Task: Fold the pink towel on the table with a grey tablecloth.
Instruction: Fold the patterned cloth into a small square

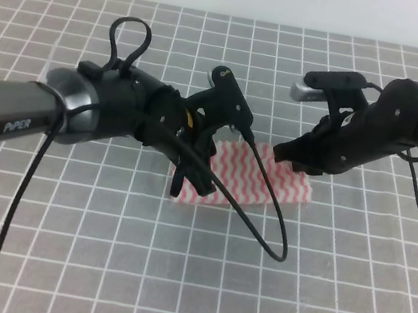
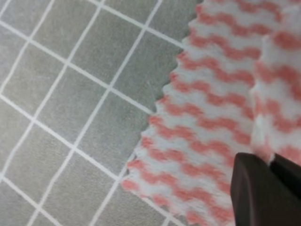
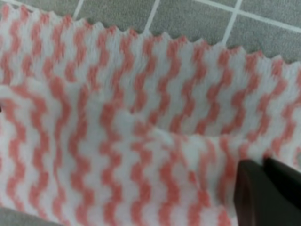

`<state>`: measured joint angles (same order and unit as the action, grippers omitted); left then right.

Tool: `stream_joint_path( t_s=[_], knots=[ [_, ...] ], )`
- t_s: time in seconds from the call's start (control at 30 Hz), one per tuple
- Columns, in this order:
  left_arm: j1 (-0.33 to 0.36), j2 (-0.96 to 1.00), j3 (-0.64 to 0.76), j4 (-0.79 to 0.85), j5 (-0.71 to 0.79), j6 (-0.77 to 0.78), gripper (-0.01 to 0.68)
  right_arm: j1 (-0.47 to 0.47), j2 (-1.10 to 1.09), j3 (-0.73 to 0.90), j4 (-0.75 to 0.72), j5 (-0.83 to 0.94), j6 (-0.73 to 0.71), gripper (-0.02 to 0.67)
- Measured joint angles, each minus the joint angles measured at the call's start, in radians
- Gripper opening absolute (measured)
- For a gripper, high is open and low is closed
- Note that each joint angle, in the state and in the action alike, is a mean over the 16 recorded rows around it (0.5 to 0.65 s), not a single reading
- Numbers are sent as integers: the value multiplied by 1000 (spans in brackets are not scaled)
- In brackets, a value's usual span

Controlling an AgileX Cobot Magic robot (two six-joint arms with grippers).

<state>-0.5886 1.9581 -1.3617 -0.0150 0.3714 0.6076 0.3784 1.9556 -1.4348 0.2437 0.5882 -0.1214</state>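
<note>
While a plain white wall runs along the top of the exterior high frame, the table with a grey tablecloth (image 1: 92,266) fills everything below it, its cloth ruled with thin white grid lines. One pink towel (image 1: 261,183), striped in pink-and-white zigzags with pinked edges, lies at the center of the frame, already doubled with an upper layer over a lower one. Two black arms meet above it. At center, the left gripper (image 1: 192,182) presses at the towel's left end; its wrist view shows dark fingers (image 2: 256,190) clenched on a raised towel edge at lower right. At center right, the right gripper (image 1: 294,157) grasps the towel's right end, fingers (image 3: 256,193) pinching a fold at lower right. One black cable (image 1: 272,233) loops across the towel.
</note>
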Motion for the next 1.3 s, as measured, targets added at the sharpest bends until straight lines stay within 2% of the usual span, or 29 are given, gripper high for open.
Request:
stream_joint_path(
  t_s=[0.7,1.3],
  knots=[
    [2,61,-55,35,23,-9,-1,-27,19,-3,-10,-27,23,-15],
    [3,66,-71,147,38,-110,-1,-28,15,-2,-10,-81,23,-15]
  ],
)
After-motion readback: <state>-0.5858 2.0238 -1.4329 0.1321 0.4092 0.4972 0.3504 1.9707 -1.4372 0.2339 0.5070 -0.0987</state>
